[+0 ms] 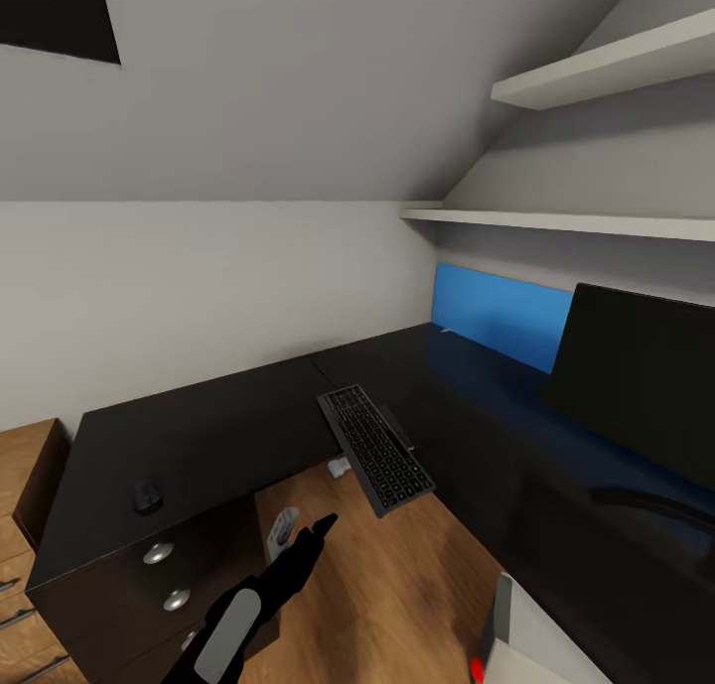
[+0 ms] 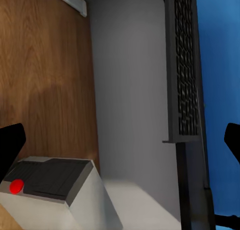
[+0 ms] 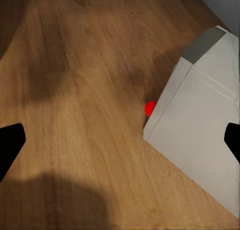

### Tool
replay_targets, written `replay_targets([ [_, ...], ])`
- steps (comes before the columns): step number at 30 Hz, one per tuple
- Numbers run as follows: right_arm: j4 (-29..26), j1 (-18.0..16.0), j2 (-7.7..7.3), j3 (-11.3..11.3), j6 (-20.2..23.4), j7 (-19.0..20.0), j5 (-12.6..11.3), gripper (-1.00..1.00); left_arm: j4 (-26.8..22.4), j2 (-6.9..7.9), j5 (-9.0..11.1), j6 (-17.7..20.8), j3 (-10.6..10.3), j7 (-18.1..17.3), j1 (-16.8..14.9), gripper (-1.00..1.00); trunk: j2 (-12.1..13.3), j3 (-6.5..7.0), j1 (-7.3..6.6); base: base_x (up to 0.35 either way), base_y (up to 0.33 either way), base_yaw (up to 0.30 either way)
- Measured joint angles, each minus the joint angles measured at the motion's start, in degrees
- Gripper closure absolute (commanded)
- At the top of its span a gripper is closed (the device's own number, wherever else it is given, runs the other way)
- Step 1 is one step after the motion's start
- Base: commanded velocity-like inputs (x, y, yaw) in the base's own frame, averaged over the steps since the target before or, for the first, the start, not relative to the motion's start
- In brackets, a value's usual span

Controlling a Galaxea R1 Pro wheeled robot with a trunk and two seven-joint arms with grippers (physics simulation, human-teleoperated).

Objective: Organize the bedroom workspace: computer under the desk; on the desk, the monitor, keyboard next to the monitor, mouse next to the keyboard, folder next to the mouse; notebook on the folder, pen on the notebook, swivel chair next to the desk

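Note:
The glossy black desk point(image 1: 228, 426) runs in an L along the walls. The dark grey keyboard point(image 1: 375, 448) lies at its inner corner, tilted, with one end jutting out over the floor; its black keys point(image 2: 185, 65) show edge-on in the left wrist view. The small black mouse point(image 1: 148, 496) sits on the left wing, above the drawer unit point(image 1: 159, 585). At the right stands the monitor point(image 1: 645, 376). The light grey computer point(image 1: 536, 649) point(image 2: 60, 187) point(image 3: 200, 135), with a red button, rests on the floor. My left gripper point(image 1: 320, 528) point(image 2: 120, 142) hangs open below the keyboard, apart from it. My right gripper point(image 3: 120, 145) is open over the computer.
A blue wall panel point(image 1: 501, 312) backs the desk's right wing, with two white shelves point(image 1: 596, 68) above it. A light wooden chest of drawers point(image 1: 25, 525) stands at the far left. Wooden floor point(image 1: 397, 575) lies inside the L; small pale objects point(image 1: 283, 527) sit under the desk edge.

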Motion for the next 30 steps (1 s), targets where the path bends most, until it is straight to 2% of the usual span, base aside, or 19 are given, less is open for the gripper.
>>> replay_targets([
  [4, 0.02, 1.25, -0.64, 0.05, -0.44, 0.04, 0.03, -1.0, 0.01, -0.04, -0.01, -0.01, -0.03, 0.0, 0.0, -1.0, 0.0, 0.0, 0.0, 0.0, 0.0, 0.0],
  [13, 0.03, 2.84, -0.8, 0.09, -1.25, 0.09, -0.03, -1.0, -0.01, -0.11, 0.03, -0.01, -0.08, 0.0, 0.01, -1.0, 0.0, 0.0, 0.0, 0.0, 0.0, 0.0],
  [30, 0.03, 3.14, -0.73, 0.09, -1.26, 0.09, -0.06, -1.0, 0.01, -0.21, 0.04, 0.05, -0.55, -0.01, 0.01, -1.0, 0.0, 0.0, -0.01, 0.03, -0.032, 0.0],
])
